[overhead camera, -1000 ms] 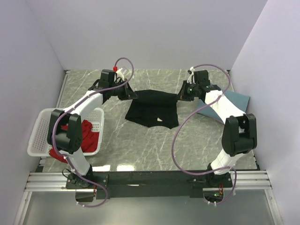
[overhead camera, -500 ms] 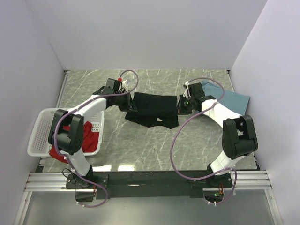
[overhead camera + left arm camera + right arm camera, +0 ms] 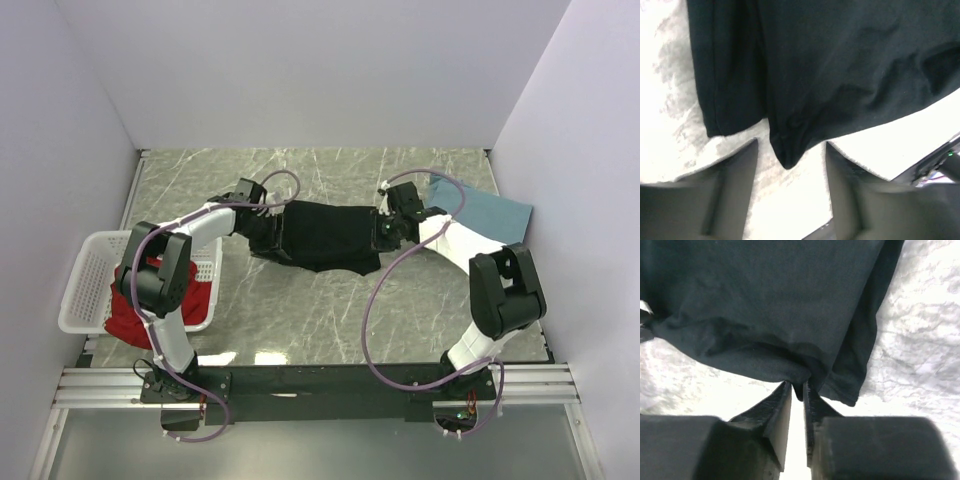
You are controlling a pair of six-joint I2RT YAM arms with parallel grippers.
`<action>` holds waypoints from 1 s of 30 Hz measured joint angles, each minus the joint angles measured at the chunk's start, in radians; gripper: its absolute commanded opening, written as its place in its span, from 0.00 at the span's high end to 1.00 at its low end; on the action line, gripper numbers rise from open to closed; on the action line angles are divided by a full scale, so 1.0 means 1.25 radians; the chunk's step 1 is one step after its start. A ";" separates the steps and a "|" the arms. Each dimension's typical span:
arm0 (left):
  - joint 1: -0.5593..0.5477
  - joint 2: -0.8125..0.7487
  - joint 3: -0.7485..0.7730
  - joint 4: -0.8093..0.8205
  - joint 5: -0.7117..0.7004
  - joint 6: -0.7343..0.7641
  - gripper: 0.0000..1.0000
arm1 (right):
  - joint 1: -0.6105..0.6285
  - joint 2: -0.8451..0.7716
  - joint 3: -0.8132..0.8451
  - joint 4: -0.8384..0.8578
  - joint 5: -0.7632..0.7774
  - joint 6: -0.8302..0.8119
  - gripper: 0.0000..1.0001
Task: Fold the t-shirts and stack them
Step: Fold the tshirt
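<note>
- The large black cotton t-shirt lies folded into a wide band at the centre of the grey marble-patterned table, between the two arms.
- Soft, light and limp, it looks likely to sag and slide out of its fold unless lifted by doubled edges. The best holds appear to be the two short ends, pinched through every layer.
- Its cloth is matt and deep black, with soft creases and a stitched hem along the near edge. No white mark shows.
- The left gripper sits at the shirt's left end with its jaws spread wide. A folded corner lies loose between them, released.
- The right gripper sits at the right end, jaws a sliver apart with a pucker of cloth at their tips. Whether they clamp it cannot be told.
- A crumpled red t-shirt waits in the white latticed plastic basket on the left.
- A dusty-blue t-shirt lies flat at the far right.
</note>
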 measured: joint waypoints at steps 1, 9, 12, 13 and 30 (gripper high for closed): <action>0.000 0.000 0.002 -0.010 0.000 0.003 0.34 | 0.004 0.003 0.002 -0.006 0.005 -0.004 0.70; 0.001 0.000 0.161 -0.093 0.001 0.000 0.27 | 0.009 0.004 0.082 -0.120 0.073 -0.011 0.48; 0.001 0.010 0.268 -0.100 0.006 -0.001 0.26 | 0.008 -0.003 0.132 -0.147 0.089 -0.015 0.48; 0.002 0.014 0.298 -0.097 0.011 -0.001 0.26 | 0.007 -0.006 0.148 -0.152 0.091 -0.017 0.48; 0.002 0.252 0.362 -0.003 0.188 -0.067 0.28 | 0.053 0.182 0.218 -0.099 -0.042 -0.016 0.58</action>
